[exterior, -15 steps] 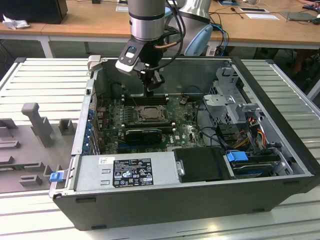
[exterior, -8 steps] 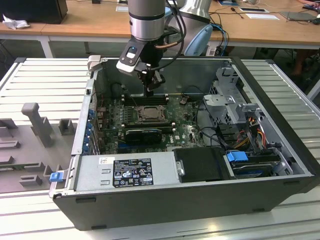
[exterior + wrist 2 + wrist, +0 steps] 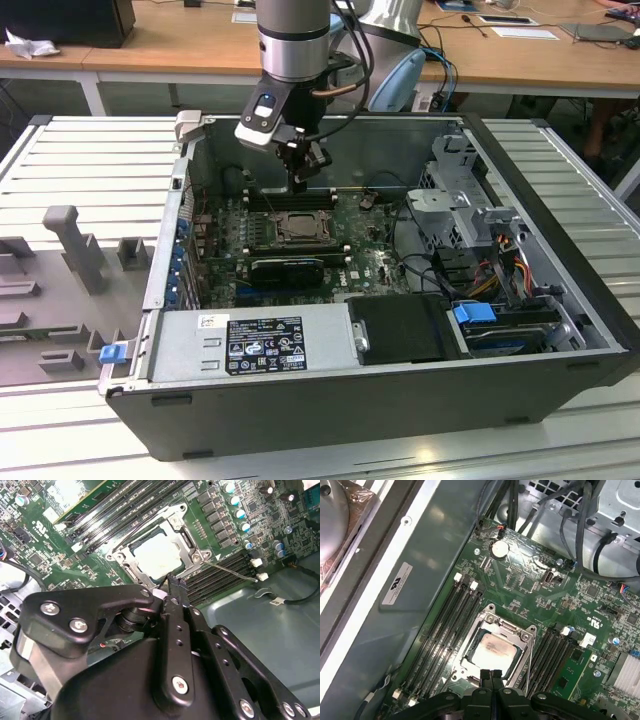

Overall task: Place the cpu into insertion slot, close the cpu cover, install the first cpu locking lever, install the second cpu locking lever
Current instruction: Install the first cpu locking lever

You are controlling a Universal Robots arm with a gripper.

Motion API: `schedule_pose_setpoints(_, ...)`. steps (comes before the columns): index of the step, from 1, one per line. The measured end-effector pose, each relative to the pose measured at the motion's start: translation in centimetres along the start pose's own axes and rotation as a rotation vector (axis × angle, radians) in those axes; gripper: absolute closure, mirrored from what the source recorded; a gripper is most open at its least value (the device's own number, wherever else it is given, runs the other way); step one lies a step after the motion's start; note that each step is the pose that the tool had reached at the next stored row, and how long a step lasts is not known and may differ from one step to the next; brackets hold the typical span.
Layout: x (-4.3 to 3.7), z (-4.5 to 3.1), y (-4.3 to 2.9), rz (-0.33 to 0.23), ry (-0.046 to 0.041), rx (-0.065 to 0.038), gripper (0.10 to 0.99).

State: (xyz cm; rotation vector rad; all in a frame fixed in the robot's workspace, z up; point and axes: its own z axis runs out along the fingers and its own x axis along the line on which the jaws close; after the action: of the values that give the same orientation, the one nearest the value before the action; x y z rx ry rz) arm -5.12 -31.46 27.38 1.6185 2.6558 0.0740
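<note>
A small square cpu [image 3: 493, 650] with a pale silvery-grey metal top was seen seated in its socket on the green motherboard [image 3: 540, 595], with the thin grey metal frame of the cpu cover [image 3: 506, 625] lying flat around it. The black gripper [image 3: 492, 672], its fingers pressed together, was positioned just beside the frame's edge. Long black memory slots [image 3: 445, 630] were seen flanking the socket, and a thin metal lever rod [image 3: 529, 655] ran along one side of the frame.

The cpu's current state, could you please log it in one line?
cpu: seated | cpu cover: down over it | gripper: shut, at cover's edge
</note>
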Motion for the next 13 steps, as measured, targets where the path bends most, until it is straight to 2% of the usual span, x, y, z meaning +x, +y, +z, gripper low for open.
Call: schedule_pose_setpoints(13, 0.00, 0.00, 0.00, -0.060, 0.0034, 0.000, 0.980)
